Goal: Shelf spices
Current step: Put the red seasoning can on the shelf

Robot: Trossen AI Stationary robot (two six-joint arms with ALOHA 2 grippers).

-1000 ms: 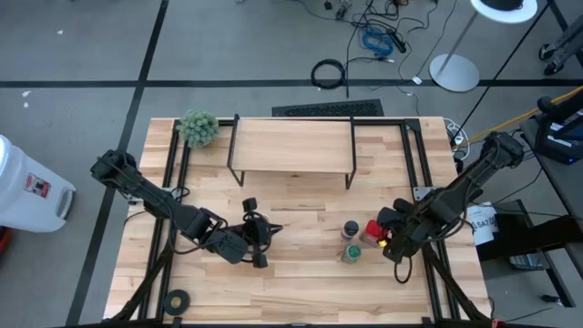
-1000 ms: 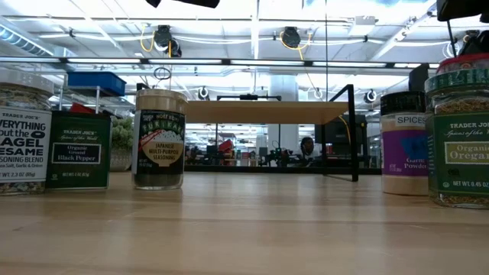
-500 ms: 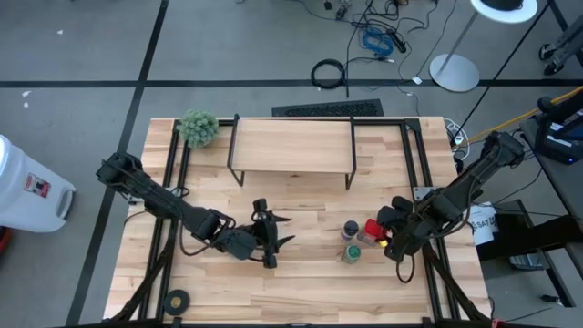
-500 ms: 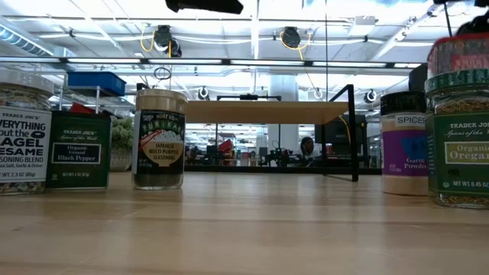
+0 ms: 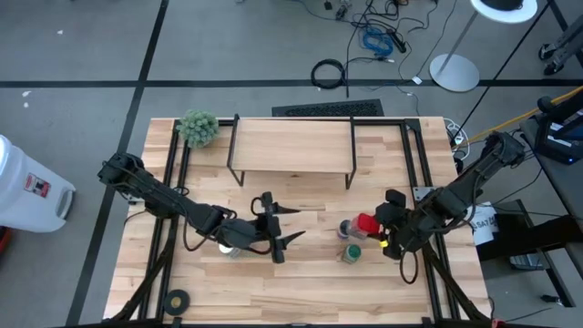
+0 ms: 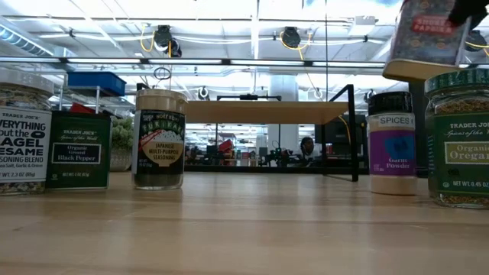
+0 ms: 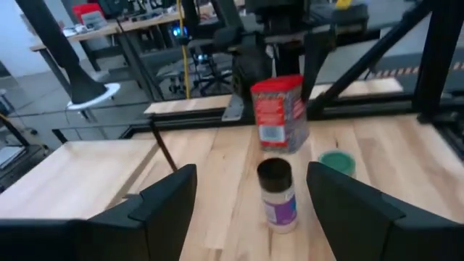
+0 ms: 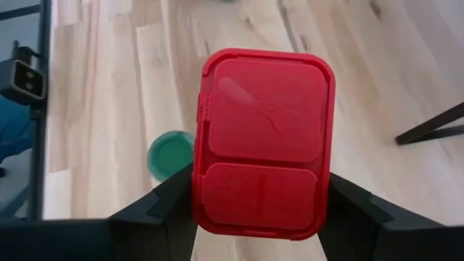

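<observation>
My right gripper [image 5: 373, 227] is shut on a red tin [image 8: 261, 141], which hangs tilted above the table at the right [image 6: 426, 34]. Below it on the table stand a dark-lidded jar [image 6: 393, 145] and a green-lidded jar [image 6: 462, 137]. My left gripper [image 5: 296, 225] is open above the table's middle, pointing level toward those jars. The dark-lidded jar [image 7: 279, 196] shows farther off between its fingers, untouched. A tall jar [image 6: 159, 137], a dark square tin [image 6: 79, 149] and another jar [image 6: 23, 134] stand on the table at the left. The shelf [image 5: 291, 146] stands at the far side. My right gripper pinches the red tin between its two fingers, one on each of its two broad sides [image 8: 197, 196] below the lid. The fingers come from above, slanting down. The tin is lifted clear of the table and tilted, its base [image 6: 416, 70] showing.
A fuzzy green plant ball [image 5: 198, 128] sits at the far left corner beside the shelf. A black tape roll [image 5: 176, 299] lies at the near left corner. Bare tabletop [image 5: 310, 282] stretches along the near edge.
My right gripper has risen with the red tin, raising it higher from behind the green-lidded jar and tipping it. My left gripper has moved toward the table's right edge, toward the jars, levelled out, and opened.
</observation>
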